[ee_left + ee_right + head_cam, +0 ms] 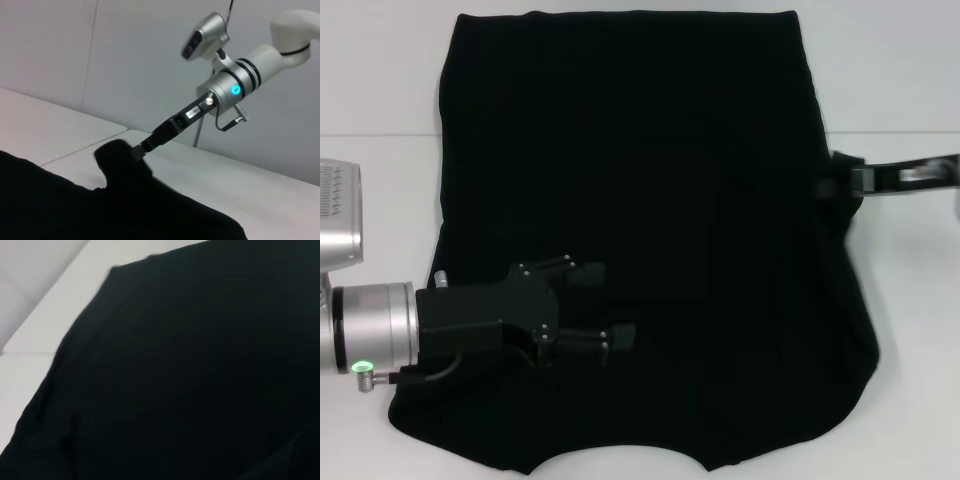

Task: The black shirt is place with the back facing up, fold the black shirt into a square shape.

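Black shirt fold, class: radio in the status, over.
Left end effector open, over the black shirt, near side. Right end effector at the shirt's right edge, fabric bunched there. Shirt spread on white table, a sleeve being folded in. Nothing in the way.

A white table (380, 90) fills the scene, crossed by what seems a thin seam (890, 132).

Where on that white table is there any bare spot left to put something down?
Bare table shows left of the black shirt and past its right edge, beyond the right claw at the sleeve. The near right corner is bare too. The middle is covered, with the left claw open over it.
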Motion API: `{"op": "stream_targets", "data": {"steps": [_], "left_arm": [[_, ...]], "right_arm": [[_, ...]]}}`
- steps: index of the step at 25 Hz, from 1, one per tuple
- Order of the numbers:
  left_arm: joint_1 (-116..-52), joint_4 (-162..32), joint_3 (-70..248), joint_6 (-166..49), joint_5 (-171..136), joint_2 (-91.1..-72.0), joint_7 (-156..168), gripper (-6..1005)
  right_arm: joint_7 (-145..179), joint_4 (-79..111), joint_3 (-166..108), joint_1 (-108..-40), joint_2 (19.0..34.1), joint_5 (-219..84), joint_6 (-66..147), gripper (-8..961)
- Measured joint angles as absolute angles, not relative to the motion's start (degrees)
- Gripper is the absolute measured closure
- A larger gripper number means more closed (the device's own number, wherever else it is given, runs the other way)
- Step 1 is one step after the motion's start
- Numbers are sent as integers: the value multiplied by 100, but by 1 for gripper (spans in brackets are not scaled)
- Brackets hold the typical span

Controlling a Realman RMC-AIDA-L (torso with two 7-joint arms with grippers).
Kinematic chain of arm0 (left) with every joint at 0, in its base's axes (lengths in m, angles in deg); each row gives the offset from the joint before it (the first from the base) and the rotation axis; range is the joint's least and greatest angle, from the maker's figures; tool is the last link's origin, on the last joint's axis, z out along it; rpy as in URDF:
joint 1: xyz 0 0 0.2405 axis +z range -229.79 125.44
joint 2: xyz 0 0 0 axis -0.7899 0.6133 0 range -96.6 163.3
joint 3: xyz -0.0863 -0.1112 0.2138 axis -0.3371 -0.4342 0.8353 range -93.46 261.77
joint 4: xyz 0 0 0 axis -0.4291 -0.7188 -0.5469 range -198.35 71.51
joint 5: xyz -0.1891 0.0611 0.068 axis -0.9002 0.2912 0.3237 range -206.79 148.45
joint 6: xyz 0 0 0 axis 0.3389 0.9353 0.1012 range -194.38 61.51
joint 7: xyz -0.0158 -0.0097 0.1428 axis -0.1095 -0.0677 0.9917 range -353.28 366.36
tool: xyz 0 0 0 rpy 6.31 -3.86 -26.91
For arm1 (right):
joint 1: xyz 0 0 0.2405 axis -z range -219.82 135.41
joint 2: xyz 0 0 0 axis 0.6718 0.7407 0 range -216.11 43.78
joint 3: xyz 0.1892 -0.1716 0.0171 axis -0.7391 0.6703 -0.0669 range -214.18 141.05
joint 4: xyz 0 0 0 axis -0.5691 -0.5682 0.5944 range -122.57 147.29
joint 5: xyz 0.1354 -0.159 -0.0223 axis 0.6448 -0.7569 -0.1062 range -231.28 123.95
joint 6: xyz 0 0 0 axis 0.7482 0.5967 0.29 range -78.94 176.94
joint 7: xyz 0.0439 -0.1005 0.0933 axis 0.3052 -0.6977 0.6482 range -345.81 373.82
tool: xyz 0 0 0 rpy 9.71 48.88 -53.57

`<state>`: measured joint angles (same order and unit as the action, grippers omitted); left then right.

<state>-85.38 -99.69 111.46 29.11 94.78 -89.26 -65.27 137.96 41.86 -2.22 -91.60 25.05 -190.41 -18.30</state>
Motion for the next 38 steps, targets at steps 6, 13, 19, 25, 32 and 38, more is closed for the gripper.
{"op": "stream_targets", "data": {"steps": [6, 13, 19, 25, 32, 38], "left_arm": [[-8542, -9988, 11059, 2910, 9477, -8911, -6576, 49], [-8534, -9991, 10955, 2879, 9476, -8891, -6588, 48], [-8531, -10031, 10795, 2660, 9476, -8865, -6854, 48], [-8401, -10492, 10707, 2602, 9632, -8714, -7994, 48], [-8123, -11358, 10457, 2330, 10567, -8626, -9757, 49], [-8110, -11607, 10167, 2453, 11410, -8512, -10735, 50]], "right_arm": [[14212, 4188, 806, -9592, 2831, -19050, -1578, 934], [14355, 4629, 989, -9484, 2912, -19003, -1996, 782], [14417, 4654, 790, -9299, 2809, -18918, -2129, 412], [13809, 4598, 687, -8880, 2760, -18048, -2682, 283], [12993, 4542, 685, -8452, 2816, -17308, -2939, 110], [12897, 4455, 831, -8509, 2827, -17317, -2923, 27]]}}
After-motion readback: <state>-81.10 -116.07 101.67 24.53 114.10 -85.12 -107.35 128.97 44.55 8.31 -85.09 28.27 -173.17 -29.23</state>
